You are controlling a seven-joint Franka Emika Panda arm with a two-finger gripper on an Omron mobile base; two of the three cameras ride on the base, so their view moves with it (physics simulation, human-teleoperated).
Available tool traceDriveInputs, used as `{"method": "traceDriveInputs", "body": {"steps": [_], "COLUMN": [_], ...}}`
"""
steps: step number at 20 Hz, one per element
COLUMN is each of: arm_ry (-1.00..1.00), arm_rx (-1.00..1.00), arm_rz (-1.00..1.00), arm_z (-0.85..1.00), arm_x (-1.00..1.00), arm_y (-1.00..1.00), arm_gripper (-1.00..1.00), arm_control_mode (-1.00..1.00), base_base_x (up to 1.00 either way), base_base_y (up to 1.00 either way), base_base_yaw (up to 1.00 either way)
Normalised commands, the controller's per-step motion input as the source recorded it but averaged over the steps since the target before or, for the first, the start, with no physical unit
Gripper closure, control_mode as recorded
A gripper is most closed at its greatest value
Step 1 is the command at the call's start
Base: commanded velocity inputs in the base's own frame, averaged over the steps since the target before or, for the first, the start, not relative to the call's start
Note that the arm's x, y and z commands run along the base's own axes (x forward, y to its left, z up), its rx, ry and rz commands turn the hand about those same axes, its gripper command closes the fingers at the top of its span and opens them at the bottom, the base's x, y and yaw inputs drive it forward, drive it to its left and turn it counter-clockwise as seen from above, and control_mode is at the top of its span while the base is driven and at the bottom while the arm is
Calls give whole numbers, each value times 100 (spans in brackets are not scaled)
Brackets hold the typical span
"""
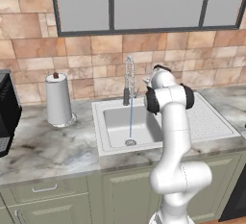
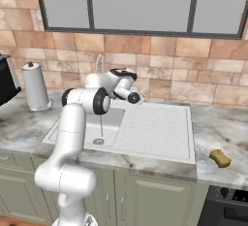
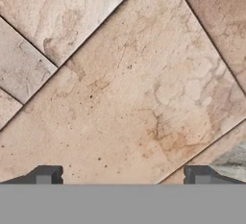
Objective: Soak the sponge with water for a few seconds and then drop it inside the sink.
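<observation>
Water (image 1: 131, 117) runs in a thin blue line from the tall faucet (image 1: 128, 80) down to the drain (image 1: 130, 142) of the sink (image 1: 110, 137). We see the same line from the right side too, falling into the white basin.

We see the sponge (image 2: 220, 158) far off on the counter (image 2: 218, 133), to the right of the sink and near the front edge. It lies flat, well apart from the gripper and from the water. Nothing touches it.

Our arm (image 1: 174, 136) bends up over the sink, and the hand sits high near the back wall, just right of the faucet. The gripper (image 3: 123, 176) looks straight at the tan wall tiles (image 3: 120, 83). Its two dark tips stand wide apart at the bottom of the hand view, and nothing is between them.

We also see a paper towel roll (image 1: 58, 99) standing on the counter left of the sink, and a window (image 1: 144, 6) above the wall.
</observation>
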Motion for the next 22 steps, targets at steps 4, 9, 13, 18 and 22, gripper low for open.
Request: {"method": "traceDriveInputs", "body": {"steps": [4, 9, 13, 18, 22], "arm_ry": [16, 17, 14, 11, 5], "arm_rx": [6, 4, 1, 1, 0], "arm_rz": [-2, -2, -1, 0, -2], "arm_z": [22, 19, 8, 0, 0], "arm_x": [-13, -16, -36, -48, -63], "arm_y": [-52, -45, -34, -39, -18], "arm_gripper": [-100, -100, -100, -100, -100], "arm_control_mode": [-100, -100, -100, -100, -100], "base_base_x": [0, 0, 0, 0, 0], "base_base_y": [0, 0, 0, 0, 0], "base_base_yaw": [0, 0, 0, 0, 0]}}
